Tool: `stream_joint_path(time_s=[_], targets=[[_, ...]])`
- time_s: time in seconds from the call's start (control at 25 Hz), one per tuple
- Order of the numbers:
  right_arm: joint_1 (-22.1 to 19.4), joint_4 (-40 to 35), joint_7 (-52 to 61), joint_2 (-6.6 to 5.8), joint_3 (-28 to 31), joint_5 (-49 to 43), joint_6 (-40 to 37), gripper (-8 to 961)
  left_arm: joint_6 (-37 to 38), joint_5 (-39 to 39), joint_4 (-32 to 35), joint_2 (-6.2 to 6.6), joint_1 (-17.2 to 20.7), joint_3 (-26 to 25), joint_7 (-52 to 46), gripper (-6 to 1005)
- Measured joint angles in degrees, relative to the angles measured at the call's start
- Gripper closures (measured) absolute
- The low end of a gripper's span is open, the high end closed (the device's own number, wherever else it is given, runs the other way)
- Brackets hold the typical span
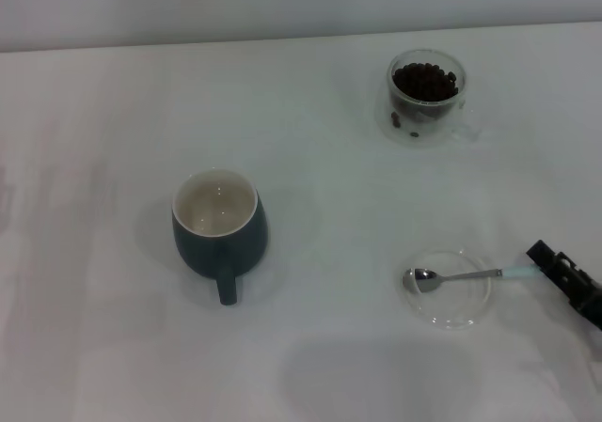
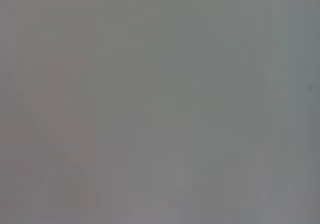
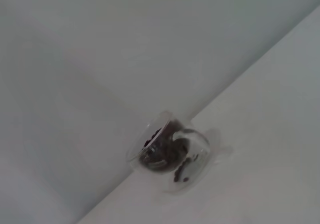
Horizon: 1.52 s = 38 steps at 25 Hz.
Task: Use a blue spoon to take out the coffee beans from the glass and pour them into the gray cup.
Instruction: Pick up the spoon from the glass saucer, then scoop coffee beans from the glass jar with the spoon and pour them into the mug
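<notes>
Right hand (image 1: pixel 544 257), grip state unclear, reaches the blue spoon (image 1: pixel 461 276) lying across a saucer (image 1: pixel 470 311).

The gray cup (image 1: pixel 219 231) is showing a dark blue-gray outside and a cream-white inside, and the table (image 1: pixel 94 112) under it is looking plain white. Beyond the cup, the clear glass (image 1: pixel 424 99) is holding dark brown coffee beans (image 1: pixel 425 82). Beside the cup, the blue spoon (image 1: pixel 456 276) is showing a shiny silver bowl and pale blue handle on a clear saucer (image 1: pixel 451 290), with the black right gripper (image 1: pixel 564 276) just past it.
</notes>
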Motion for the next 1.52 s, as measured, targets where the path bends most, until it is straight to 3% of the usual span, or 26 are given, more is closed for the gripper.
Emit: stream_joint_path(time_s=[0.4, 0.92, 1.12, 1.36, 1.52], targets=[[1.18, -0.73, 3.87, 0.13, -3.31, -0.79, -0.04, 237, 0.01, 0.04, 0.01, 0.0, 0.0, 0.01, 0.0, 320], [1.22, -3.31, 8.91, 0.08, -3.32, -2.41, 0.85, 677, 0.01, -0.3, -0.02, 0.0, 0.15, 0.02, 0.0, 319], [0.51, -7.02, 12.69, -0.07, -3.39, -2.46, 3.19, 772, 0.01, -0.32, -0.06, -0.09, 0.25, 0.01, 0.0, 319], [-0.81, -16.07, 20.57, -0.35, -2.72, -2.08, 6.64, 809, 0.01, -0.32, -0.07, -0.1, 0.26, 0.01, 0.0, 319], [1.01, -22.03, 23.04, -0.5, -2.23, -1.66, 6.77, 809, 0.01, -0.32, 0.18, -0.19, 0.33, 0.01, 0.0, 319]])
